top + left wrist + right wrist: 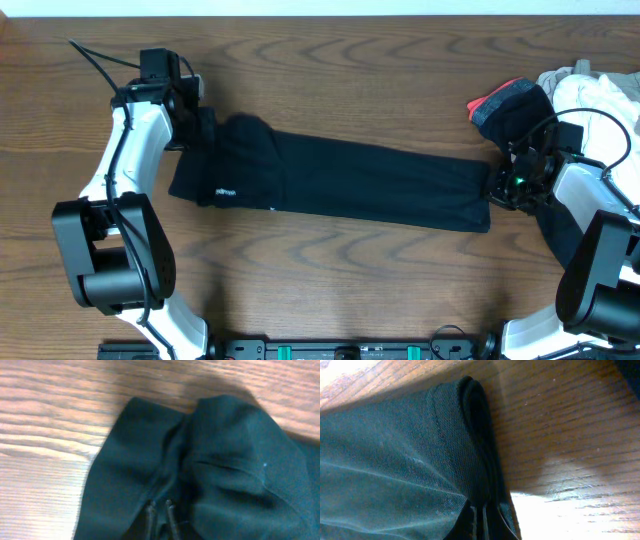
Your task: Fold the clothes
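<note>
A black T-shirt (340,182) lies folded into a long strip across the table's middle, its small white logo (226,192) near the left end. My left gripper (196,128) is opening over the strip's left end, at its far corner; the left wrist view shows its fingertips (161,506) over bunched black fabric (220,460). My right gripper (502,182) is shut on the right end; the right wrist view shows the fingers (481,515) closed on the layered hem (470,435).
A pile of other clothes sits at the far right: a red-edged black garment (500,105) and white ones (598,100). Bare wooden table (350,290) lies in front of the strip and behind it.
</note>
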